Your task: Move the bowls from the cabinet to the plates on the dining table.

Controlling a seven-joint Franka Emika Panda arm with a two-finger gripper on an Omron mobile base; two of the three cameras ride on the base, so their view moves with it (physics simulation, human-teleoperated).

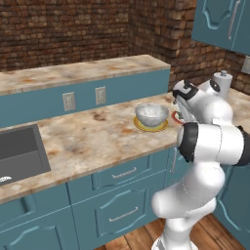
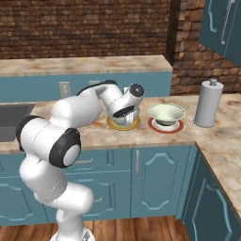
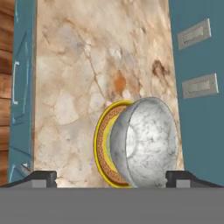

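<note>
Grey-white marbled bowl (image 1: 151, 114) sits on the yellow-rimmed plate (image 1: 141, 127) at centre frame on the dining table (image 1: 88, 141). At the lower edge of the hand view the gripper (image 3: 111, 177) hangs released, fingers spread wide either side of that bowl. Right of centre, the pale yellow-green bowl (image 2: 166, 113) rests on the red-rimmed plate (image 2: 155, 127).
</note>
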